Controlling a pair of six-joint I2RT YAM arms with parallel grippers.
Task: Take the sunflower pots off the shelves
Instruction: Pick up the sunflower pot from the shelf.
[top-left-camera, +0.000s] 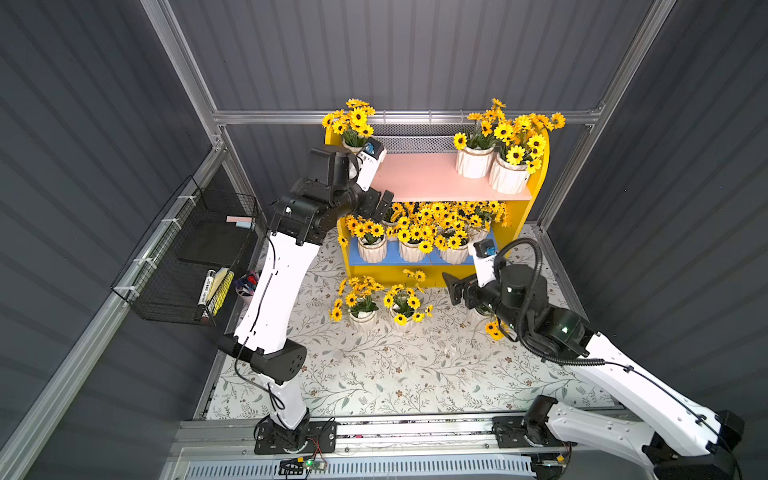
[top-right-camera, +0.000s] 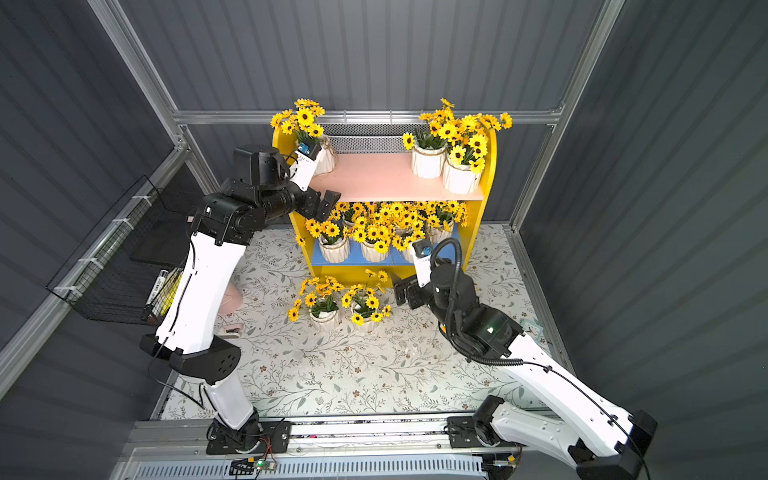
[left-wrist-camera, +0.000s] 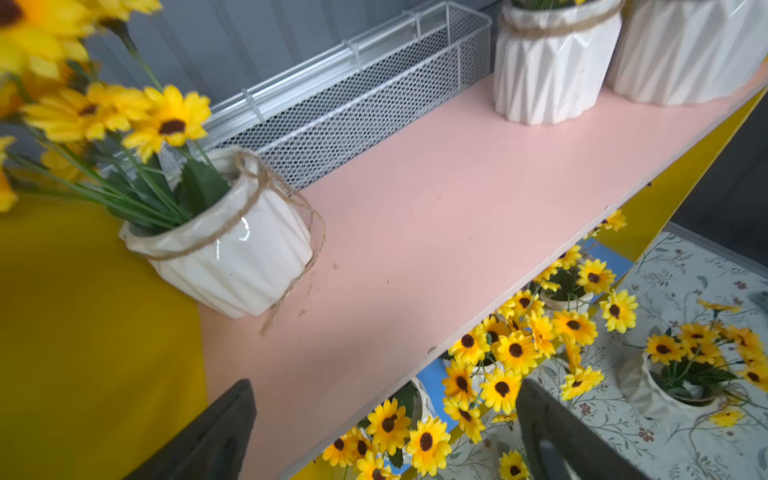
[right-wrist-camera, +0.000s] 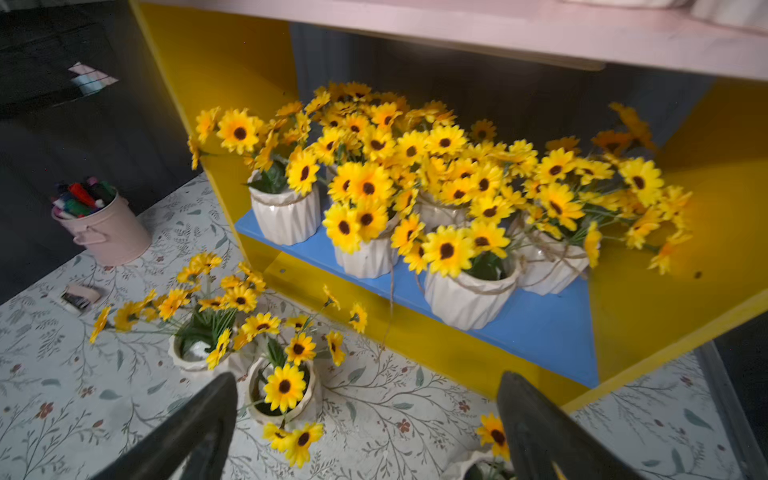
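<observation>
Your left gripper (left-wrist-camera: 384, 384) hung spread and empty at the front edge of the pink upper board (left-wrist-camera: 436, 216), its fingers (left-wrist-camera: 216, 432) clear of the end pot (left-wrist-camera: 232, 257), which stood farther back beside the yellow side panel (left-wrist-camera: 83, 332). Bare board ran from that pot to two more pots (top-left-camera: 473, 162) at the far end, with a white mesh basket (left-wrist-camera: 353, 108) fencing the rear. On the blue lower board (right-wrist-camera: 540, 328), sunflower pots (right-wrist-camera: 469, 295) crowded close together. Your right gripper (right-wrist-camera: 368, 376) hovered wide open, holding nothing, over the floral mat (top-left-camera: 395, 374) before the shelves (top-left-camera: 517, 216), with two mat pots (top-left-camera: 362, 318) near it and open mat stretching back toward the arm bases
</observation>
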